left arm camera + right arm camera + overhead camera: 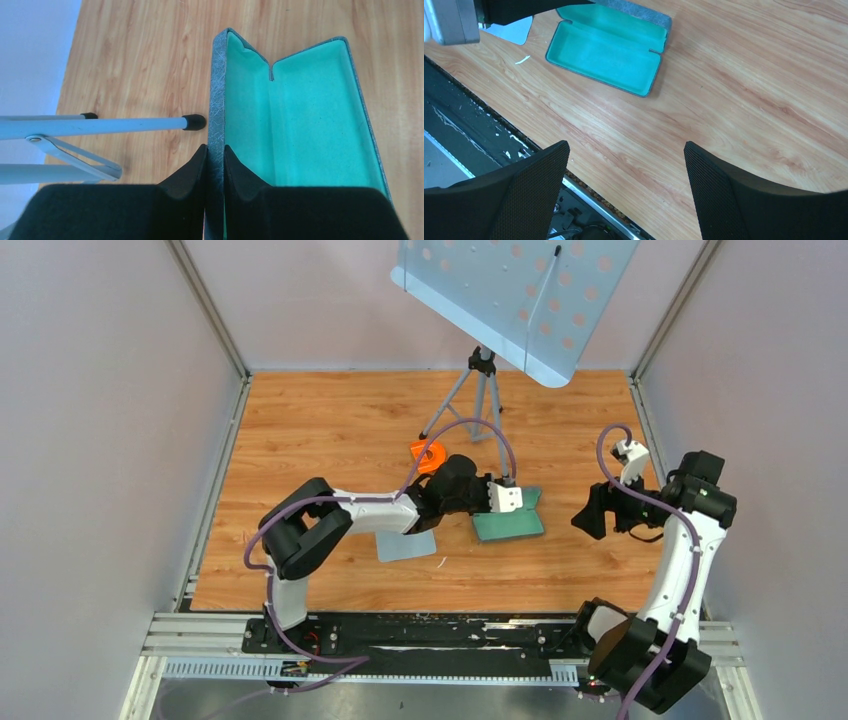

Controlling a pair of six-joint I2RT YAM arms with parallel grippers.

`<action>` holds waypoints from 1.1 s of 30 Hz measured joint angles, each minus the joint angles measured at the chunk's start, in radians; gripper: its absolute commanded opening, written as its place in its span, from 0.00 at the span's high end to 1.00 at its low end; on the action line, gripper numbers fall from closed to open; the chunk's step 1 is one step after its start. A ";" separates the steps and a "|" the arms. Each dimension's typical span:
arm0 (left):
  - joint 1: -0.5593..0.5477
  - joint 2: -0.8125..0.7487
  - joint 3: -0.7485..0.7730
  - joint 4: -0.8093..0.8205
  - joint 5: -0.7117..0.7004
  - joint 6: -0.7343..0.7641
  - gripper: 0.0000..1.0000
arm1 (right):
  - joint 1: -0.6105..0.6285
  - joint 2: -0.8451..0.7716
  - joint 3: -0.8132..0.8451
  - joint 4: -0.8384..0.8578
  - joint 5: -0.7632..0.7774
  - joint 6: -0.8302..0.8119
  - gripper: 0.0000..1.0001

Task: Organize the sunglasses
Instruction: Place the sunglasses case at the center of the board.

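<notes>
Top external: find the left gripper (522, 502) just right of the centre of the table (330, 420), closed on the far edge of the case (510, 525), which lies open with its green lining up. Note the cloth (405, 545) flat at 8 o'clock of the case, partly under the left forearm, and an orange ring (428, 455) at 10 o'clock, near the feet of the tripod (480, 390) that carries a perforated panel (520, 300). See the right gripper (592, 512) at 3 o'clock of the case, well apart from it and above bare wood. Cannot make out the sunglasses here. Left wrist: see both black fingers pressed against one grey wall of the case from either side, the wall standing upright between them and the two green halves spreading toward 1 o'clock; one tripod leg ends just beside the case at 9 o'clock. Still no sunglasses to make out on the lining that shows. Right wrist: find the fingers spread wide with only wood between them; case at 11 o'clock, lying open, with a white scrap (522, 60) at its 9 o'clock. Cannot place the sunglasses in this view either.
</notes>
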 measured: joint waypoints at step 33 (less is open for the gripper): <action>0.036 0.121 0.058 0.153 0.138 -0.015 0.70 | 0.000 0.121 -0.003 -0.147 -0.095 -0.206 0.14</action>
